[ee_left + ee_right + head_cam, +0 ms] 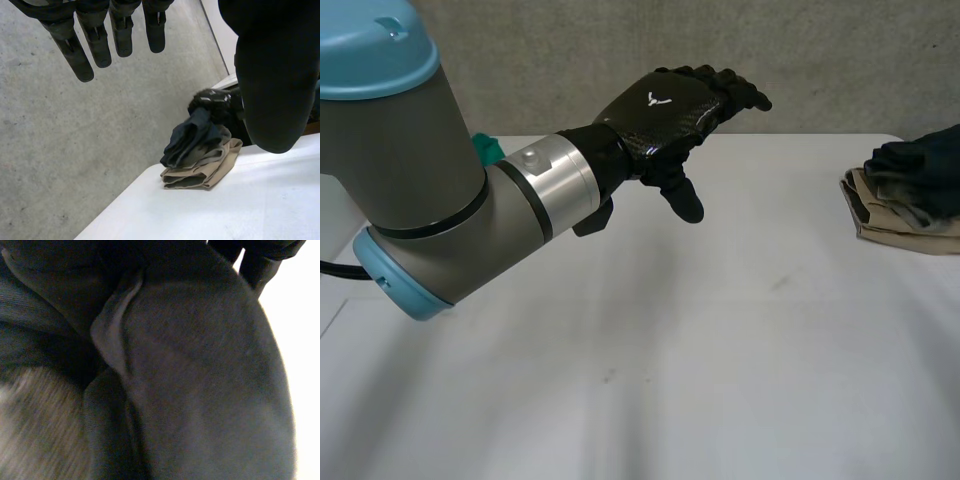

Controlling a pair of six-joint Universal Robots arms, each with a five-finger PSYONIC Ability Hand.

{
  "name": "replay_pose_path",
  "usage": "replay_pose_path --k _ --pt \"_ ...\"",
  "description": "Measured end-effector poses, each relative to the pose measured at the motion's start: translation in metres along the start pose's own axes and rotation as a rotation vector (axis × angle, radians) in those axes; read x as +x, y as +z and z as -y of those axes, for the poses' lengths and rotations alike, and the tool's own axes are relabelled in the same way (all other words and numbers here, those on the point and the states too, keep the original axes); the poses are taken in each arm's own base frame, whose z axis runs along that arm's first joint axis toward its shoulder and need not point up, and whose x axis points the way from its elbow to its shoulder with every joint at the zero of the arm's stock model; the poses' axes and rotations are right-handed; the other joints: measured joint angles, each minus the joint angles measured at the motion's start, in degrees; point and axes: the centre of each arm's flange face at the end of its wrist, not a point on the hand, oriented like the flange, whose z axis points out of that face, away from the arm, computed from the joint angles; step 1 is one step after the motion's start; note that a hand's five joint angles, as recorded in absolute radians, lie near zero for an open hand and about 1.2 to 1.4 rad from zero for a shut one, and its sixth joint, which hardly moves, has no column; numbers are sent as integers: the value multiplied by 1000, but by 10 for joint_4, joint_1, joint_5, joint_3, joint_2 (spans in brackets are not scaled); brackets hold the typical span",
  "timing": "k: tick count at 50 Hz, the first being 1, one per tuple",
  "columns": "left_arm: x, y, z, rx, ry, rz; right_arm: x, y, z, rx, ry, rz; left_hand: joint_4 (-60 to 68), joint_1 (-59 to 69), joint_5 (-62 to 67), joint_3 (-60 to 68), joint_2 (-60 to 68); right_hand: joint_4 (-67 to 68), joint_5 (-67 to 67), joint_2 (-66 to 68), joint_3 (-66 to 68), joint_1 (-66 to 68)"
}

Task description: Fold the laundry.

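Fingers (72, 50) of left hand (665, 110) straight, holding nothing, raised over table (720, 350) left of middle. Far right edge: dark cloth (920, 165) crumpled atop folded tan cloth (890, 225). Right hand (262, 265) against dark cloth; cannot tell its grip.

A white table (720, 350) stands before a grey wall (570, 60), a teal object (488, 148) at its far edge.

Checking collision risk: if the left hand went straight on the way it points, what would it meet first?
Likely the grey wall: the open left hand hovers above the table, aimed over the laundry pile. Depth is unclear.
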Motion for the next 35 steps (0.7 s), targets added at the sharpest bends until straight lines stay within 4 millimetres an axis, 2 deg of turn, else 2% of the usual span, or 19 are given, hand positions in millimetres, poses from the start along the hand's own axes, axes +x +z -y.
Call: replay_pose_path --k 4,9,10,12,13,16,22,26,30,35 --pt "1 0 -3 -8 -4 -1 5 -15 -26 -44 31 51 0 0 0 0 0 1 13 3 7 0" --pt "1 -1 -4 -13 -7 -2 7 -23 -31 -59 59 89 0 0 0 0 0 -3 14 -7 -1 -9" --pt "2 -1 -4 -13 -7 -3 8 -23 -27 -56 61 91 0 0 0 0 0 -150 -138 -155 -146 -146" --pt "3 -1 -4 -13 -8 -4 10 -22 -20 -49 60 84 0 0 0 0 0 -286 -292 -320 -306 -307" --pt "4 -1 -4 -12 -7 -6 13 -21 -13 -43 56 72 0 0 0 0 0 -384 -414 -432 -416 -405" --pt "6 -1 -2 -10 -7 -12 17 -19 2 -34 50 32 0 0 0 0 0 -539 -516 -534 -527 -471" --pt "14 -1 1 -3 -8 -30 25 -23 46 -59 62 -85 0 0 0 0 0 -568 -520 -541 -539 -471" --pt "18 -2 4 4 -6 -37 22 -32 65 -113 81 -120 0 0 0 0 0 -568 -520 -541 -539 -471" --pt "22 -3 8 12 -6 -45 21 -50 78 -207 75 -153 0 0 0 0 0 -568 -521 -541 -539 -471" --pt "25 -5 12 21 -17 -53 34 -79 91 -352 -11 -235 0 0 0 0 0 -568 -520 -541 -539 -471"
